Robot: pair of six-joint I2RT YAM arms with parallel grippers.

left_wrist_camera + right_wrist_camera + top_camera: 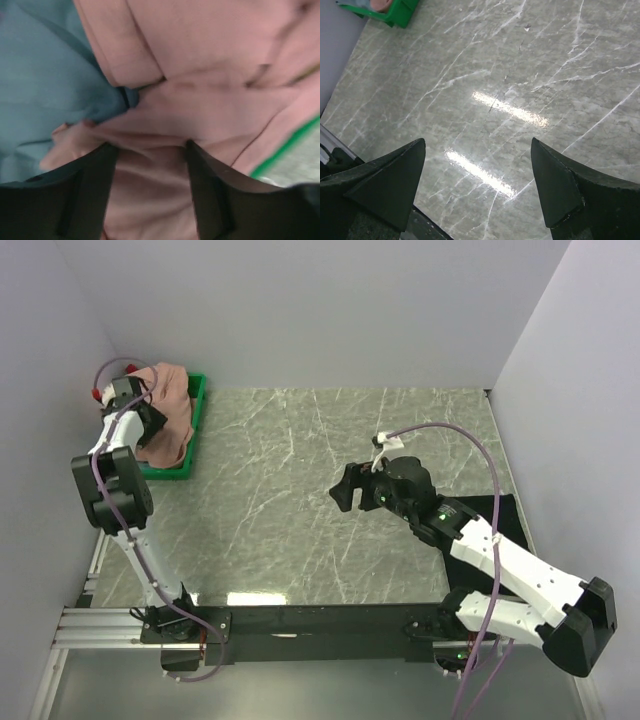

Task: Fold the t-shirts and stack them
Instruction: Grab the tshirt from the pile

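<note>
My right jaws stand wide and my left jaws are partly open and closing, with nothing gripped. My left jaws sit close over the salmon-pink t-shirt [200, 60], its folds showing between the tips (the view is too blurred to tell whether they touch), with a grey-blue t-shirt [45, 80] bunched beside it. Both lie heaped in the green crate [198, 405] at the far left corner of the table [300, 460]. My right jaws hover over the marbled top mid-table. A black t-shirt [505, 512] lies by the right edge, partly under that arm.

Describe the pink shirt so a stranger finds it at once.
At the table's far left corner stands a green crate. The salmon-pink t-shirt lies heaped in it, under the left gripper. Its colour sets it apart from the grey-blue t-shirt beside it.
</note>
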